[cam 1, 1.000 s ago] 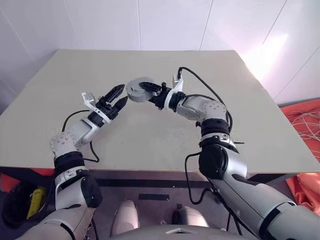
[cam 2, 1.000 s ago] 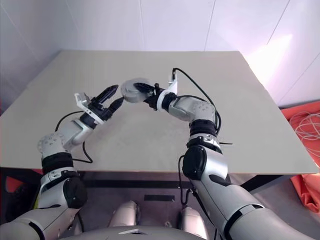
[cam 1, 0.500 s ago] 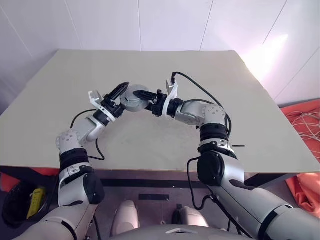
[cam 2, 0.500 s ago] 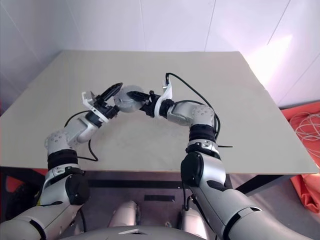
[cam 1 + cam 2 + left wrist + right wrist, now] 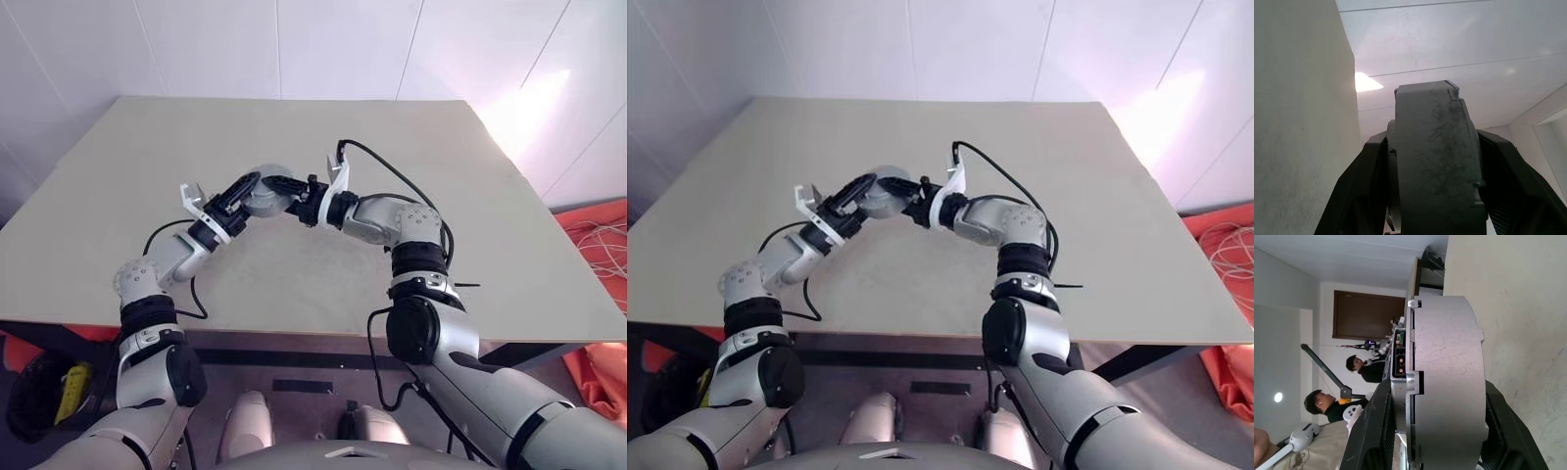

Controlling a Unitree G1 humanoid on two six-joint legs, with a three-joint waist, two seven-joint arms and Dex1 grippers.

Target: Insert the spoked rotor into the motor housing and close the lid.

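1. The right gripper [image 5: 286, 186] is holding the motor housing [image 5: 266, 188] up above the table [image 5: 441, 176], a little left of centre in the head views; its two black fingers [image 5: 1376, 431] are clamping the housing's opposite flat sides, as the right wrist view is showing.

2. The left gripper [image 5: 238, 192] is reaching in from the lower left, and its fingers [image 5: 1359, 196] are bracketing the housing on both sides in the left wrist view. They look to be touching it, though whether they are pressing firmly I cannot tell.

3. I judge this to be a handover or a two-handed steadying of the housing.

4. To do it well, the right fingers should be staying clamped until the left ones are fully seated.

5. The housing should be kept level, so it is not tipping or slipping.

6. People [image 5: 1359, 369] are standing in the background of the right wrist view, well apart from the work.
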